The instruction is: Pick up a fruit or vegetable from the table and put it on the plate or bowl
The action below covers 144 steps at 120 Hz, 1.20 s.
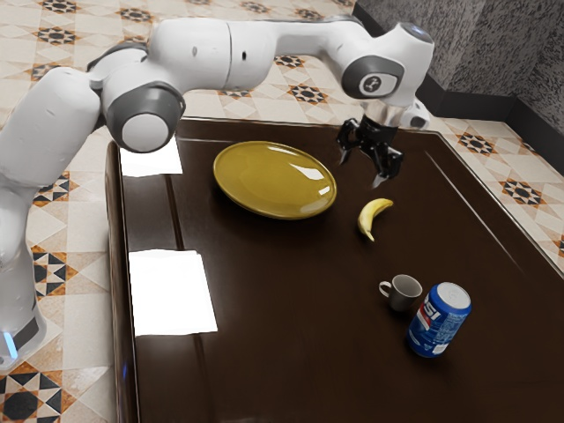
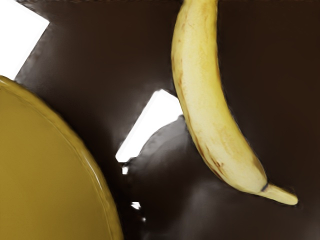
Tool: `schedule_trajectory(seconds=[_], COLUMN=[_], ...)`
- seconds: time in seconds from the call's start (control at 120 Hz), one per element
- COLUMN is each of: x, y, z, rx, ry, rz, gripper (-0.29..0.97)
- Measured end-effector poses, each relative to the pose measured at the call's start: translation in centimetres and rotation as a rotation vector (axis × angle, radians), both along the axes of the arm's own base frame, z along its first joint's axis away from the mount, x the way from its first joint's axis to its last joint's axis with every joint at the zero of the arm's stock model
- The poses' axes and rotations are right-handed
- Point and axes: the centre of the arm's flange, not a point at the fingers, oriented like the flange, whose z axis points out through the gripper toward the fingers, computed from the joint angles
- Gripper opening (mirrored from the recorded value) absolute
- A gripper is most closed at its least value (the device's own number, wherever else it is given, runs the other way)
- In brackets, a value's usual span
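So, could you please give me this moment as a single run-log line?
phase: pre-grasp | fingers: open, empty, above table | banana: lying on table beside plate, untouched | plate: empty

"How many pieces of fruit on the table?"
"One: a single banana."
"And dishes?"
"Two, I count: one yellow plate and one small cup."
"Any cans?"
"One blue can."
"So four loose things on one table?"
"Four, yes, and one white arm besides."
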Motion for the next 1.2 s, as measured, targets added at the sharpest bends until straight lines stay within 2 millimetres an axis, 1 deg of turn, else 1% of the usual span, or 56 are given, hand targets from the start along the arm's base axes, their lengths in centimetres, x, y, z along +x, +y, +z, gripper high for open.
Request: schedule_trajectory(seconds=[0.083, 0.125, 0.175, 0.267, 0.383, 0.633, 0.908, 1.025, 1.2], x=[1.4, 1.6, 1.8, 1.9, 2.8, 4.6, 5.6, 5.8, 5.9], y=[0.5, 0.4, -0.1, -1.2, -1.4, -1.2, -0.9, -0.9, -0.8], z=[-3.1, -4.0, -4.5, -4.9, -5.6, -8.9, -9.7, -10.7, -10.8], rx=[-0.013, -0.017, -0.019, -0.021, -0.008, 0.051, 0.053, 0.049, 0.048], ry=[0.038, 0.051, 0.06, 0.068, 0.055, 0.058, 0.028, 0.038, 0.032], rz=[0.044, 0.06, 0.072, 0.09, 0.121, 0.169, 0.208, 0.219, 0.233], gripper=[0.68, 0.68, 0.68, 0.68, 0.68, 0.68, 0.68, 0.68, 0.68])
